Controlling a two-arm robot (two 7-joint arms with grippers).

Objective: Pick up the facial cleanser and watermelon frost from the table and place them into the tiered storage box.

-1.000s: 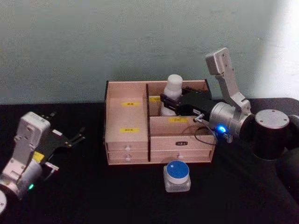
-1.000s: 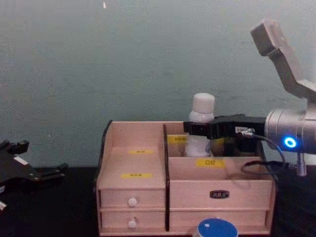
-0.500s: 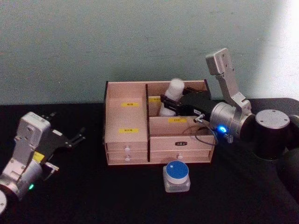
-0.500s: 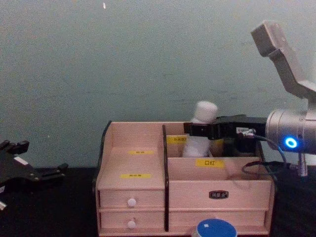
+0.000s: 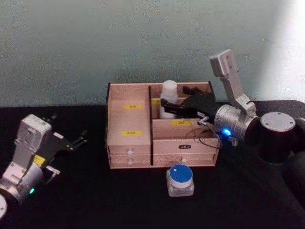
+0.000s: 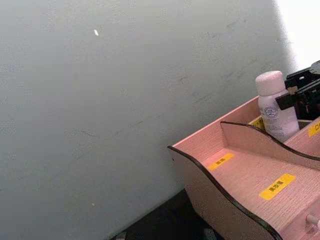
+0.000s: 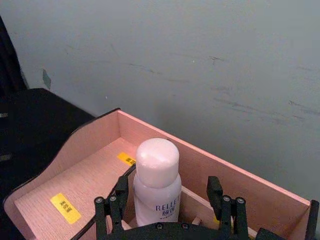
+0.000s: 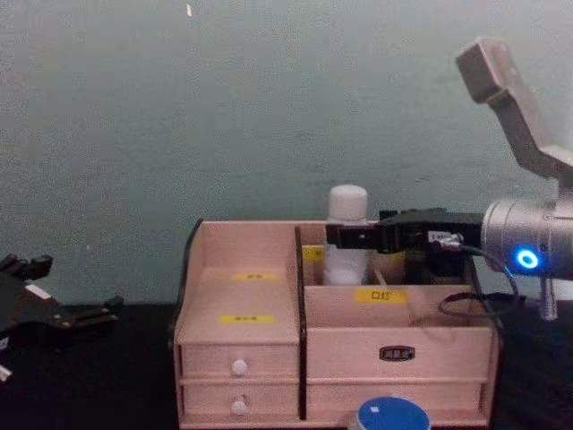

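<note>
Right gripper [image 7: 167, 202] hung over the back compartment of the tiered storage box [image 5: 128, 143], and its fingers [image 7: 111, 207] were spread, a gap showing on each side. Between them stood the facial cleanser [image 7: 156, 165], upright, base down inside that compartment and the rounded cap poking up past the fingertips. By the look of it this was a light, rigid plastic bottle with a smooth, slick skin. Tall and narrow, it would tip easily, so the place to take it would have been the straight body just under the cap shoulder, squeezed square across.

The watermelon frost [image 5: 180, 180] sat on the table [image 5: 95, 200], below and nearer the robot than the right gripper's wrist, just in front of the drawers. It looked squat and steady, best taken across the sides under its blue lid.

The left gripper [image 5: 69, 125] rested far off to the side, fingers apart.

Against half a second before, the bottle no longer leaned in the grasp. It stood straight, nearer the centre divider, and the jaws had let go.
</note>
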